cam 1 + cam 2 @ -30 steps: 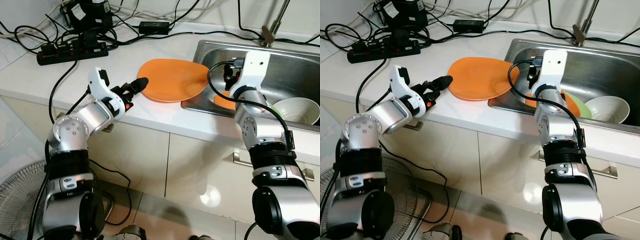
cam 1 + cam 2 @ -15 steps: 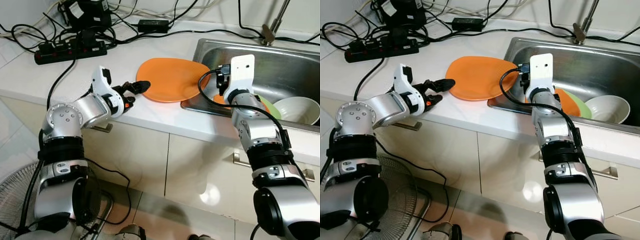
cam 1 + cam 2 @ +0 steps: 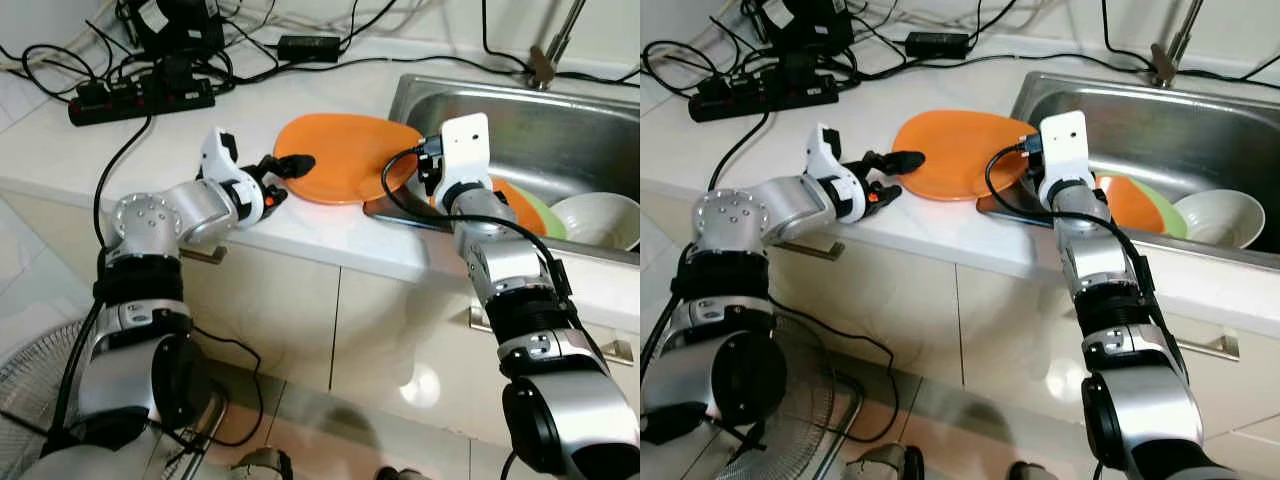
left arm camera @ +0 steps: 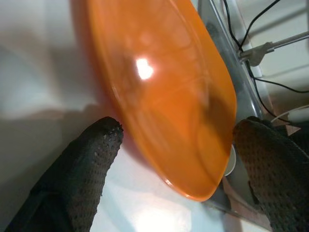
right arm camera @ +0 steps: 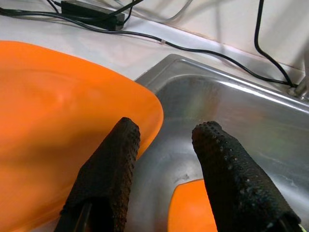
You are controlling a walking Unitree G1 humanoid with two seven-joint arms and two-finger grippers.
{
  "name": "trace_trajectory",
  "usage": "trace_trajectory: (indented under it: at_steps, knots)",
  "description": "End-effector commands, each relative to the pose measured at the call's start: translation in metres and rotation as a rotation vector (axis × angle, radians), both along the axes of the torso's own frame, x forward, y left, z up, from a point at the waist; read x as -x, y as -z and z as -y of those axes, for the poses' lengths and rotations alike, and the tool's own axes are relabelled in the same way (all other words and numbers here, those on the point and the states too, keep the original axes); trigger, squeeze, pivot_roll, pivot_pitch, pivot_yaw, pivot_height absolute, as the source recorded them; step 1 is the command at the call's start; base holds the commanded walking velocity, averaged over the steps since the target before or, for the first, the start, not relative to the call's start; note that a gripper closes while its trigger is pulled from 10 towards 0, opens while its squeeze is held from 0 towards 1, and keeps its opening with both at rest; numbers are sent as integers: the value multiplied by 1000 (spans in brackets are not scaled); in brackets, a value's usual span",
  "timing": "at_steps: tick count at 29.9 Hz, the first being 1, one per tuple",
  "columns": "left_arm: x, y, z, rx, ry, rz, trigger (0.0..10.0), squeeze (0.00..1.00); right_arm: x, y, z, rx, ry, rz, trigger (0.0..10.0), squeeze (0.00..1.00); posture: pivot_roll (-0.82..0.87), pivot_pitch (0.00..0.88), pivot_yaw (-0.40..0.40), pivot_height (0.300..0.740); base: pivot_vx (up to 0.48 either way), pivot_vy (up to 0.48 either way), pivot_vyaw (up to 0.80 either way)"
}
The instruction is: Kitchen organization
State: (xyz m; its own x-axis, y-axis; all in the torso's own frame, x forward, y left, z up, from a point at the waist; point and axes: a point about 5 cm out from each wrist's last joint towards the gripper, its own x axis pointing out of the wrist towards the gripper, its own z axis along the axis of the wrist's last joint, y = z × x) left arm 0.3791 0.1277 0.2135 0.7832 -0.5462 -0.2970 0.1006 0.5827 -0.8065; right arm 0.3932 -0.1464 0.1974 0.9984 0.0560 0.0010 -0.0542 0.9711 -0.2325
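A large orange plate (image 3: 345, 155) lies on the white counter, its right edge reaching over the sink rim (image 3: 415, 92). My left gripper (image 3: 282, 178) is open at the plate's left rim; in the left wrist view the plate (image 4: 159, 96) lies between the two spread fingers (image 4: 82, 169). My right gripper (image 5: 166, 130) is open just above the plate's right edge (image 5: 72, 121), where it meets the sink. The white wrist housing (image 3: 465, 150) hides its fingers in the eye views.
The sink holds a smaller orange dish (image 3: 512, 195), a green plate (image 3: 540, 210) and a white bowl (image 3: 595, 220). A black power strip (image 3: 140, 100) and tangled cables lie at the counter's back left. A faucet (image 3: 555, 45) rises behind the sink. A fan (image 3: 30, 400) stands on the floor.
My left gripper has moved right, so its upper finger now reaches over the plate's rim. My right arm has swung left toward the plate's right edge.
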Motion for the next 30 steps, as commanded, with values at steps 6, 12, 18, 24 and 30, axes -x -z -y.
trace_trajectory:
  at_steps: [6, 12, 18, 24, 30]
  knots:
    - [-9, 1, 12, -14, -24, -37, 10000, 0, -1, -7, -12, -3, -43, 19, 10000, 0, 133, 132, 51, 740, 0, 0, 0]
    - [-18, 3, 19, -1, -88, -45, 10000, 0, 0, -8, -16, -10, -54, 25, 10000, 0, 120, 132, 55, 740, 0, 0, 0]
    - [-23, 4, 33, 35, -117, -46, 10000, 0, 1, -8, -17, -21, -59, 26, 10000, 0, 112, 134, 55, 740, 0, 0, 0]
    - [-22, 8, 55, 72, -79, -75, 10000, 0, 2, -9, -19, -38, -66, 28, 10000, 0, 105, 136, 56, 740, 0, 0, 0]
    - [-22, 13, 64, 79, -90, -84, 10000, 0, 2, -11, -21, -57, -73, 32, 10000, 0, 97, 137, 56, 740, 0, 0, 0]
